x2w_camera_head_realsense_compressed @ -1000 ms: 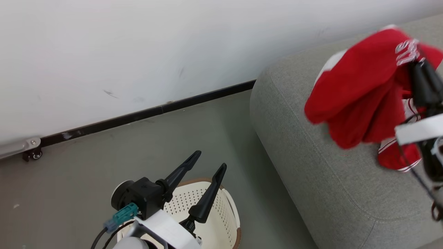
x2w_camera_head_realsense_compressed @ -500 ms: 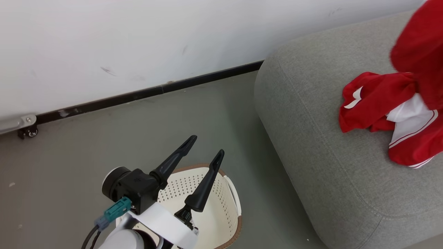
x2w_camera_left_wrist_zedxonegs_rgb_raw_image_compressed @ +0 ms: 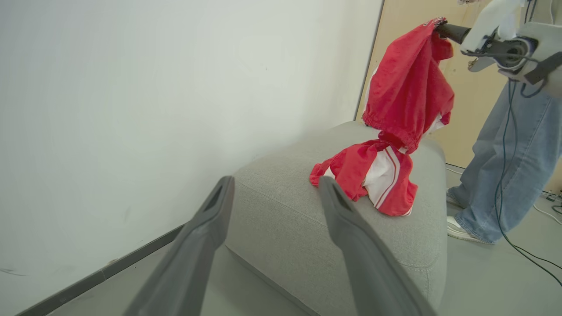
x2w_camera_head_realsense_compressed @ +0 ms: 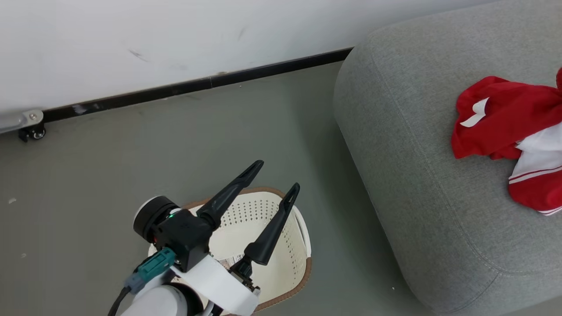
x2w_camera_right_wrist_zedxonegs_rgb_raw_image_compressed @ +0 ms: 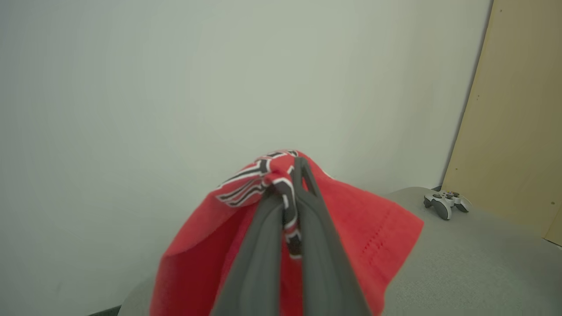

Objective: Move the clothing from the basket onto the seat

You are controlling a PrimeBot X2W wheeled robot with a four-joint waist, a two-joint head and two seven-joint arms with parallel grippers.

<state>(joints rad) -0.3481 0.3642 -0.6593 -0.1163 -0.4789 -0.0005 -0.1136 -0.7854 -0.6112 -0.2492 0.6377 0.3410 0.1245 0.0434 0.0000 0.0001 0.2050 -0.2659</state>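
- Right gripper (x2w_camera_right_wrist_zedxonegs_rgb_raw_image_compressed: 292, 184) pinched tight on a red printed garment (x2w_camera_left_wrist_zedxonegs_rgb_raw_image_compressed: 408, 87), held high above the grey sofa cushion (x2w_camera_head_realsense_compressed: 417, 166).
- Its hem seems to touch a crumpled red-and-white garment (x2w_camera_head_realsense_compressed: 500, 118) lying there.
- Left gripper (x2w_camera_head_realsense_compressed: 279, 174) spread wide, empty, over the laundry basket (x2w_camera_head_realsense_compressed: 300, 237).

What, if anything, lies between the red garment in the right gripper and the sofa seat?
A crumpled red-and-white garment. The garment hangs from the shut right gripper over the seat; beneath it lie other red clothes.

The clothing (x2w_camera_head_realsense_compressed: 505, 118) on the seat (x2w_camera_head_realsense_compressed: 417, 184), the basket (x2w_camera_head_realsense_compressed: 295, 252) left of it
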